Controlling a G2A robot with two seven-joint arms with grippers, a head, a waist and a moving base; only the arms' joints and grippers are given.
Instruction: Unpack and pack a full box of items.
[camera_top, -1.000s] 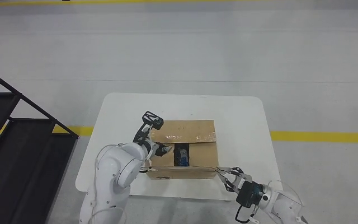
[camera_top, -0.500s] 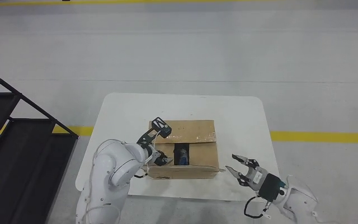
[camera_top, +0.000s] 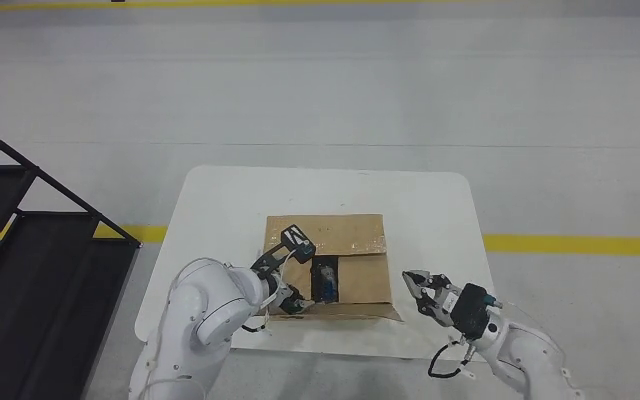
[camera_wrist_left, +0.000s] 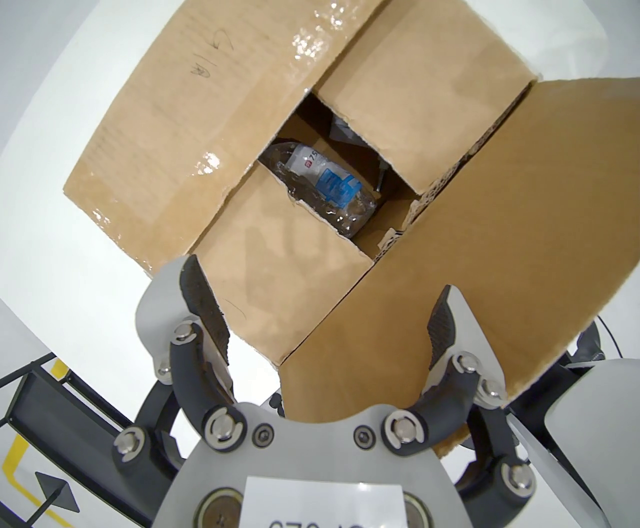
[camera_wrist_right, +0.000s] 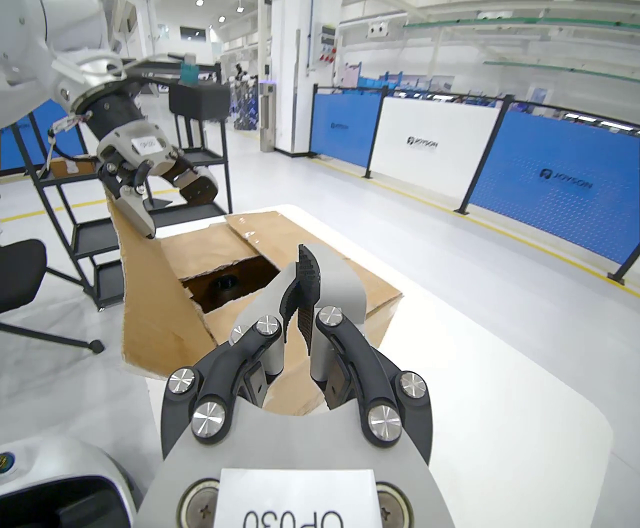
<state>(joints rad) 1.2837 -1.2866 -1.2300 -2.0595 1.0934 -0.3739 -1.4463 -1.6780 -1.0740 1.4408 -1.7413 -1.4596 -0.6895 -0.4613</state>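
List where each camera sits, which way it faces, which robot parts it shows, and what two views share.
Top view: high on the robot, looking down at the table, the box, the left arm and the right arm.
Left wrist view: on the left wrist, looking past the open left gripper into the box at a bottle.
Right wrist view: on the right wrist, looking across the table past the shut right gripper toward the box and left gripper.
Shared: both wrist views show the box's opening.
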